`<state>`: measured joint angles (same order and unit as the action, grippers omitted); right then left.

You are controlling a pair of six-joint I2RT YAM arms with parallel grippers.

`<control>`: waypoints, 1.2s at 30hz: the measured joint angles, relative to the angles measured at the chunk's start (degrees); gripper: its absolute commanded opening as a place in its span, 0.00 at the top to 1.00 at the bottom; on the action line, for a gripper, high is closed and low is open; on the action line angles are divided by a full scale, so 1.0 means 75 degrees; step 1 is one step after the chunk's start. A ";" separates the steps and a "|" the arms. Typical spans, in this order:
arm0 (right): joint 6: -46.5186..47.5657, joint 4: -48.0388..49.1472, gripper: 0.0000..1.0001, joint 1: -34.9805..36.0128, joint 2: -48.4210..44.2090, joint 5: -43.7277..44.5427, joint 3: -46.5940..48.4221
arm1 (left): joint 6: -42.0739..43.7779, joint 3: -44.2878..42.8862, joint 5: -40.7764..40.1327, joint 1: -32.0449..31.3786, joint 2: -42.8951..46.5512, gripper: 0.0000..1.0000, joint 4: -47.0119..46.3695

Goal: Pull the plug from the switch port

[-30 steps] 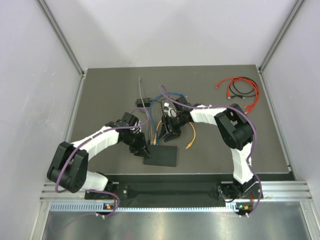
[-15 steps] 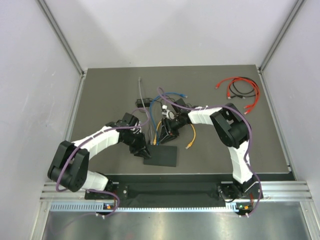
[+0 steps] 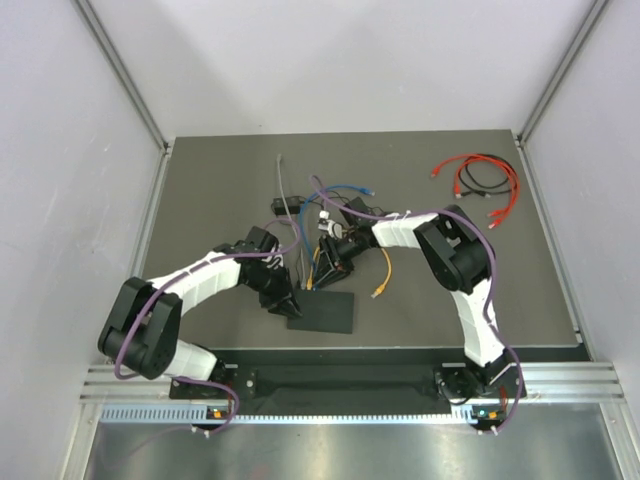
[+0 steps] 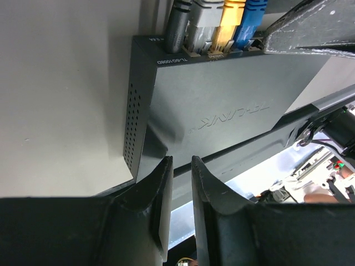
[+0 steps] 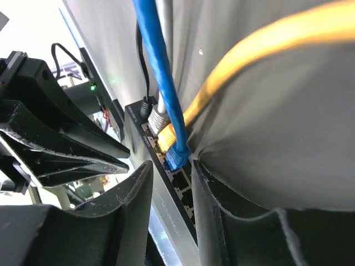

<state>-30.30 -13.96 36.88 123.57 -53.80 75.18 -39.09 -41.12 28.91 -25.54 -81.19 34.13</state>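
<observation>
— Grey worktop [image 3: 200, 200], white walls [image 3: 350, 60] round it. What lies nearest the arms?

— The switch [image 4: 222, 105]. It lies flat on the worktop close to the near edge, roughly midway between the two arm bases, with its sockets along the far long edge.

— And the left tool?

— The left tool [image 4: 180, 166] is at the switch's near left corner. Its jaws stand a slim gap apart, the tips over the top face by the near edge, and nothing is clamped between them.

— What is plugged in?

— Four plugs side by side at the left end of the socket row. In the left wrist view they run left to right: a black plug [image 4: 177, 25], a grey plug [image 4: 205, 16], a yellow plug [image 4: 227, 25] and a blue plug [image 4: 252, 19].

— Where is the right tool?

— The right tool [image 5: 171, 166] reaches in from the far side, with one finger on either side of the blue plug. The jaws are partly drawn in. That wrist view is so close and steep that I cannot tell whether the pads actually touch the plug.

— Anything farther out?

— The blue cable [image 5: 155, 66] and yellow cable [image 5: 266, 39] run away from the sockets toward the far side. A loose yellow end [image 3: 380, 292] lies on the worktop just right of the switch. At the far right corner, well apart, a red cable [image 3: 470, 165] lies coiled with a black cable [image 3: 487, 182].
</observation>
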 measured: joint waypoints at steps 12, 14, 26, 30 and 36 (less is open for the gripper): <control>0.0242 -0.0085 0.71 0.0029 0.0239 -0.0262 0.0146 | -0.0006 -0.0003 0.0114 0.0000 -0.0198 0.75 -0.0047; 0.0242 -0.0085 0.71 0.0029 0.0283 -0.0291 0.0154 | -0.0006 -0.0003 0.0122 0.0000 -0.0210 0.75 -0.0050; 0.0338 -0.0286 0.73 0.0032 0.0434 -0.0402 0.0350 | 0.0000 -0.0076 0.0181 0.0000 -0.0315 0.75 -0.0044; 0.0469 -0.0361 0.79 0.0032 0.0434 -0.0358 0.0350 | 0.0003 -0.0087 0.0172 0.0000 -0.0318 0.75 -0.0044; 0.0565 -0.0425 0.94 0.0044 0.0434 -0.0224 0.0350 | 0.0003 -0.0117 0.0195 0.0000 -0.0358 0.75 -0.0044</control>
<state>-26.06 -17.15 37.21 126.82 -55.48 77.80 -39.07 -42.00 30.37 -25.54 -83.88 33.80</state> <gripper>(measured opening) 0.121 0.252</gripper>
